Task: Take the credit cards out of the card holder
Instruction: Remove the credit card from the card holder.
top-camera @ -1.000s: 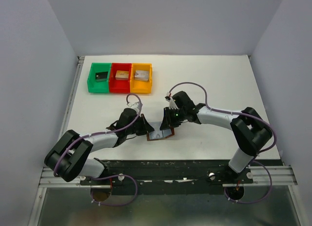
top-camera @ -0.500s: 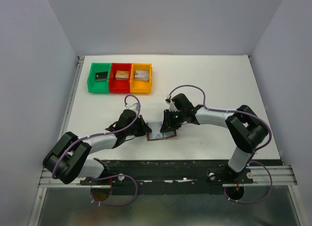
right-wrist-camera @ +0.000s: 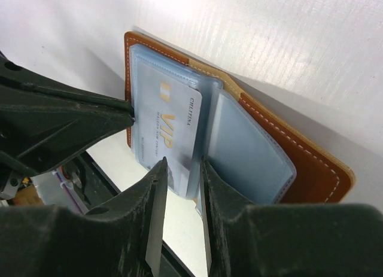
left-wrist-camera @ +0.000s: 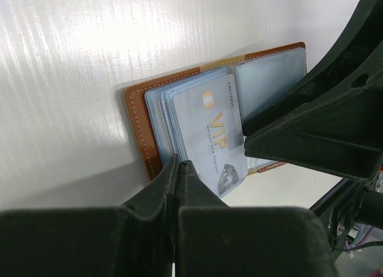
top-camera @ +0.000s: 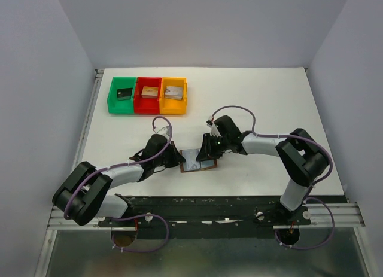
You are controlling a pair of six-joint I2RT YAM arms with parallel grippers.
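Note:
The card holder [top-camera: 206,166] lies open on the white table between my two grippers, brown leather with light blue sleeves [right-wrist-camera: 248,148]. A silvery grey-blue credit card [right-wrist-camera: 170,121] marked VIP sticks partly out of a sleeve; it also shows in the left wrist view [left-wrist-camera: 212,130]. My left gripper [left-wrist-camera: 178,163] is shut, its tip pressing on the card holder's edge [left-wrist-camera: 136,118]. My right gripper [right-wrist-camera: 182,163] is open by a narrow gap, and the card's lower edge lies between its fingers. The other cards are hidden.
Green [top-camera: 111,97], red [top-camera: 138,103] and orange [top-camera: 183,97] trays stand in a row at the back left, each with a small block. The table's near edge and a black rail [top-camera: 209,205] run just below the card holder.
My right gripper has stayed over the card holder's right side. The card holder now lies flatter. My left gripper has hardly moved.

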